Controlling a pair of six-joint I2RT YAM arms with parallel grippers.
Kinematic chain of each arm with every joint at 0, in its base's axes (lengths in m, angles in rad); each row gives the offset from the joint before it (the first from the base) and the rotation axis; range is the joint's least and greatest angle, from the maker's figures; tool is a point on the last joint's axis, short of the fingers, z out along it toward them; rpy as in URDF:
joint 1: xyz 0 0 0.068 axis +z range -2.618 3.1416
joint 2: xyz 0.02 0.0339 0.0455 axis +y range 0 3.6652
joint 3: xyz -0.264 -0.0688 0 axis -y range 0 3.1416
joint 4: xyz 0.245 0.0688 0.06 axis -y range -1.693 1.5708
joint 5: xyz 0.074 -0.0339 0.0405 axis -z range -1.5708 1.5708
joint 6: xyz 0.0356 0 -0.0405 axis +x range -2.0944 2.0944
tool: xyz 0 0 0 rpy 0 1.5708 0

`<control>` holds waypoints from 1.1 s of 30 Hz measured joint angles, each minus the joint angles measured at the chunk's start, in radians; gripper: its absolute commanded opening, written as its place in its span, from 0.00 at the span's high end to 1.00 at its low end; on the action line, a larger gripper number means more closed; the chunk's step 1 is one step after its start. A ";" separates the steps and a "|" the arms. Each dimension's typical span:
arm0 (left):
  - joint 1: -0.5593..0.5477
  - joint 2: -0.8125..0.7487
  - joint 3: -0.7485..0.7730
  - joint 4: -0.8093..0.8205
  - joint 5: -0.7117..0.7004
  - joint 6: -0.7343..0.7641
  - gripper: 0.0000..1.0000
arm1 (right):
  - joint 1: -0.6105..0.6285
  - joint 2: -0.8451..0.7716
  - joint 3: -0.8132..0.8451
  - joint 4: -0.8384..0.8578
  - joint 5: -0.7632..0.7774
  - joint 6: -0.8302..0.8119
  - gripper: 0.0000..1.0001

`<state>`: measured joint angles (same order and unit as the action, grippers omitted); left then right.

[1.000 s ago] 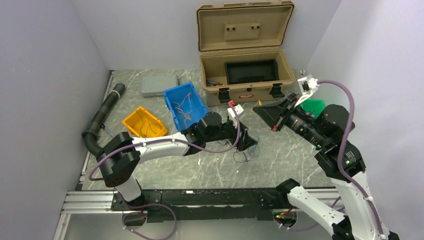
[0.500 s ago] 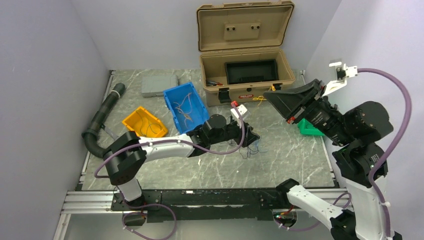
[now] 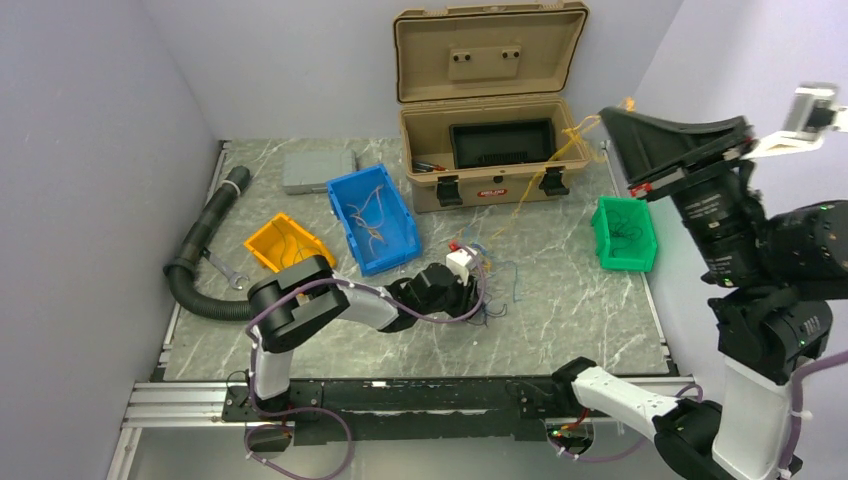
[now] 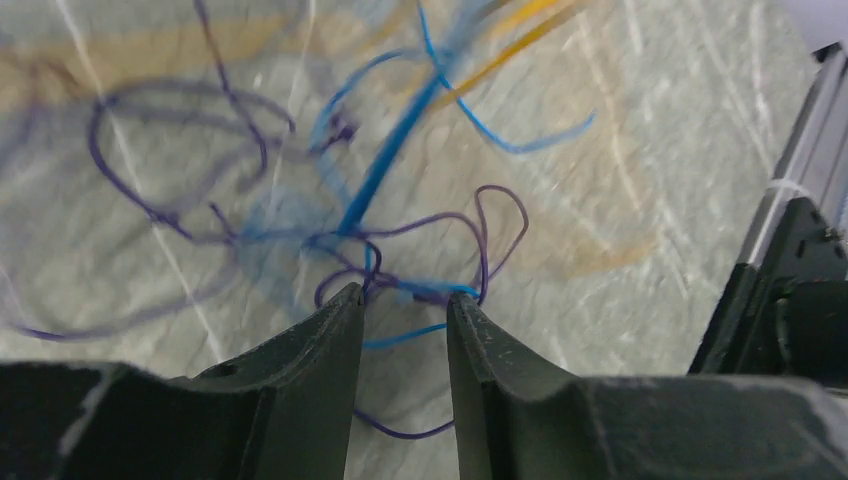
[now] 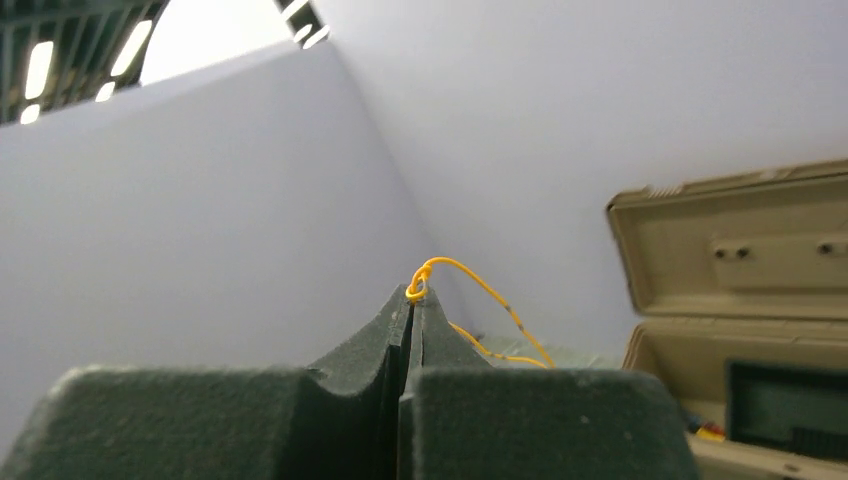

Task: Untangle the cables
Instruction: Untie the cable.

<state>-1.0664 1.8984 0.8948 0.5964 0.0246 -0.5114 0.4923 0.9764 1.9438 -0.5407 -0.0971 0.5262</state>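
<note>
Left wrist view: left end effector [image 4: 405, 300] seen low over worktop [image 4: 650, 200], jaws part-way apart. Blue and purple strands of cable tangle [image 4: 380, 240] lie across gap; no pinch seen. Overhead view: tangle placed mid-worktop, near blue bin [image 3: 340, 215]; jaw gap hidden there. Right wrist view: right end effector [image 5: 412, 300] closed tight, yellow strand [image 5: 480, 290] pinched at tips. Overhead only: strand seen stretched from raised right end effector, past tan case [image 3: 480, 180], down to tangle.
</note>
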 measured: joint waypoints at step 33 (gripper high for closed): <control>0.000 -0.294 0.307 -0.293 -0.028 0.265 0.13 | 0.000 -0.010 -0.122 0.166 0.251 -0.148 1.00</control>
<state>-1.0664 1.6043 1.2022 0.3031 -0.0032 -0.2462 0.4923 0.9665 1.8217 -0.3752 0.1539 0.3786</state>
